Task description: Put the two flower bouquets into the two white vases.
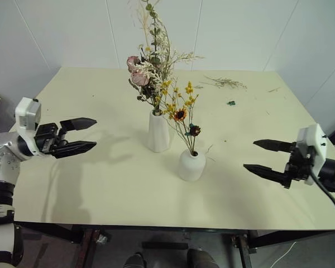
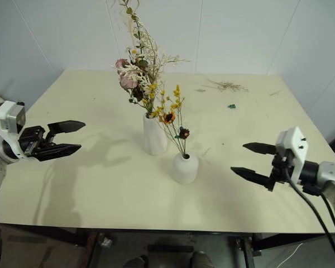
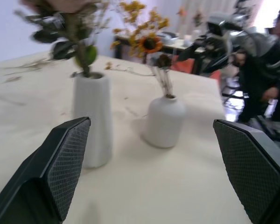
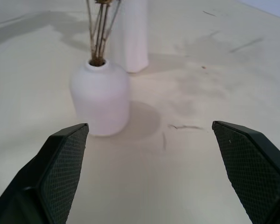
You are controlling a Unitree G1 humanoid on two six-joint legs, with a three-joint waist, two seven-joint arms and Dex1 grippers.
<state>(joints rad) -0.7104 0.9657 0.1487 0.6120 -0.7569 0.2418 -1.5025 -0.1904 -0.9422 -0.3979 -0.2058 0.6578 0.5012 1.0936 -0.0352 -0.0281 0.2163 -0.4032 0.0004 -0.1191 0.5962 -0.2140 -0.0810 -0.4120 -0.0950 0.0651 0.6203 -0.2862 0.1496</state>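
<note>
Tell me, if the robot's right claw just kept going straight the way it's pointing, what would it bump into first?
Most likely the short round vase: the open right gripper points across the table toward it. Depth is hard to judge; it could slip just past.

Pale cream table (image 1: 89,184), matte top, set close against white wall panels. Standing directly on it near the middle: a tall tapered white vase (image 1: 158,133), upright, and a short rounded white vase (image 1: 191,165), upright, just beside the first and nearer the front edge (the two stand apart, not touching). Toward the far edge lie dried twig scraps (image 1: 226,82) and a small dark green fragment (image 1: 231,103).
</note>
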